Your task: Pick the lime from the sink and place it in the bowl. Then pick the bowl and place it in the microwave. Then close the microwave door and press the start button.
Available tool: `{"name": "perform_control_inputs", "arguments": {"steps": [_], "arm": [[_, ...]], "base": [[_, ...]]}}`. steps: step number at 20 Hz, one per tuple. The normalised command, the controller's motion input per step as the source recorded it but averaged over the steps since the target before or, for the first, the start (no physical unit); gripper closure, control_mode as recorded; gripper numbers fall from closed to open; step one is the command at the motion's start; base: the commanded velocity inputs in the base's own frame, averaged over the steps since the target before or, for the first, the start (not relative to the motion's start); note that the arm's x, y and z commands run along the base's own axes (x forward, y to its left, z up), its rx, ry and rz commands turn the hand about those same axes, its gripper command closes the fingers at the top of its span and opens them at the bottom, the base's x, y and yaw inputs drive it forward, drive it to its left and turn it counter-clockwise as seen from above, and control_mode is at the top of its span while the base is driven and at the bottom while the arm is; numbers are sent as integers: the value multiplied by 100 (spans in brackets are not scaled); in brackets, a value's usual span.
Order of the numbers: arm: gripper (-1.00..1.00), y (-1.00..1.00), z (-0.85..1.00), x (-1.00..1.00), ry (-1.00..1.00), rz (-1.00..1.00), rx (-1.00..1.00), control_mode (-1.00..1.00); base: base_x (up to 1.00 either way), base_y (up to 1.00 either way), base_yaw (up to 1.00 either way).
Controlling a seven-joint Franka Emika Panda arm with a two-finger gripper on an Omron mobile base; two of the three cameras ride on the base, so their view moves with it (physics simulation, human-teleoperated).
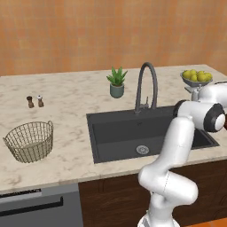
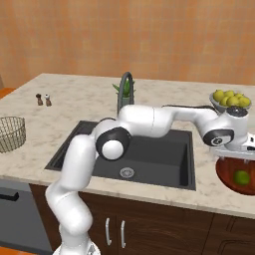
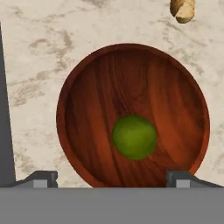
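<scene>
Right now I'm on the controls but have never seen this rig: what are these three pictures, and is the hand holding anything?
It is a white robot arm with a two-finger gripper, on a base that drives. Two pictures come from cameras on the base, behind the arm to its left and right. The third looks down from the hand.

The counter has a dark sink, a wire basket, a potted plant, two small shakers and a dish of yellow fruit.

The lime lies in the wooden bowl, right of the sink. The gripper is open above it, holding nothing.
</scene>
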Motion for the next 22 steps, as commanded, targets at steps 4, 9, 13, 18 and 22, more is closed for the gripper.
{"name": "perform_control_inputs", "arguments": {"steps": [4,9,13,18,22], "arm": [[-100,99,-51,0,8,5,-31,-100],[-100,52,-52,0,10,3,-19,-100],[-100,-8,-29,13,11,0,-4,-100],[-100,-43,-6,12,6,0,0,-100],[-100,-63,0,3,2,0,0,-100]], "base": [[0,0,0],[0,0,0],[0,0,0],[0,0,0],[0,0,0]]}}
